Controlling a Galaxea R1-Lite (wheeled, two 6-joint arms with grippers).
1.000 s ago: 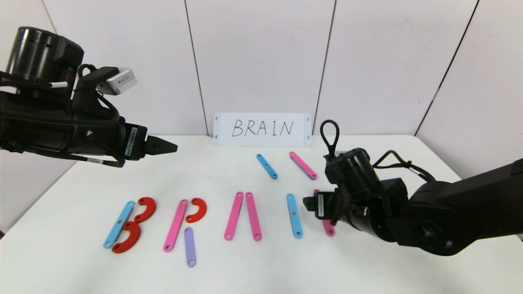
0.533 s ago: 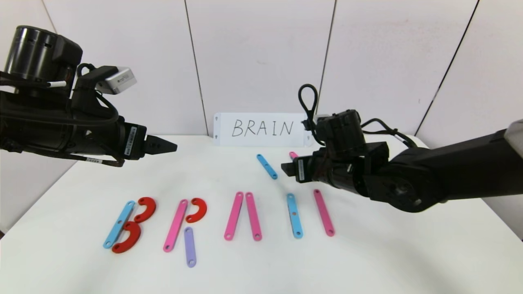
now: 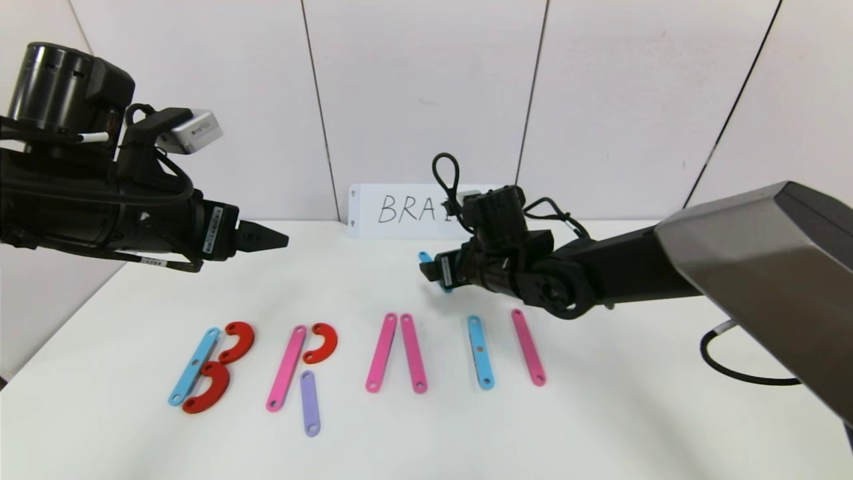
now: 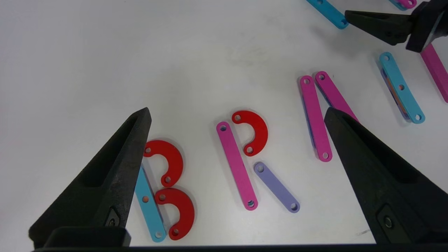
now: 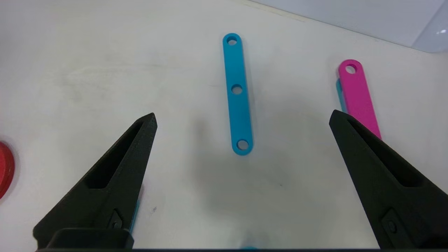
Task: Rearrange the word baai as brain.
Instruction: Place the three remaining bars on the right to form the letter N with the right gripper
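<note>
Head view, word: you see the row of letters (image 3: pixel 346 363) lying flat across the near half of the worktop (image 3: pixel 600 427), with a loose blue strip (image 3: pixel 433 270) at its 1 o'clock.
Head view, right tool (image 3: pixel 426 270): it hangs just above that loose blue strip and hides part of the white card (image 3: pixel 400 210).
Head view, left tool (image 3: pixel 283 239): parked in the air at 10 o'clock of the letters.
Left wrist view, left tool (image 4: pixel 236 115): your jaws stand wide apart, gripping nothing; red curves (image 4: pixel 168 164) lie below.
Right wrist view, right tool (image 5: pixel 243 117): jaws spread wide and empty, the blue strip (image 5: pixel 238 94) between them, a pink strip (image 5: pixel 357 94) beside one finger.
</note>
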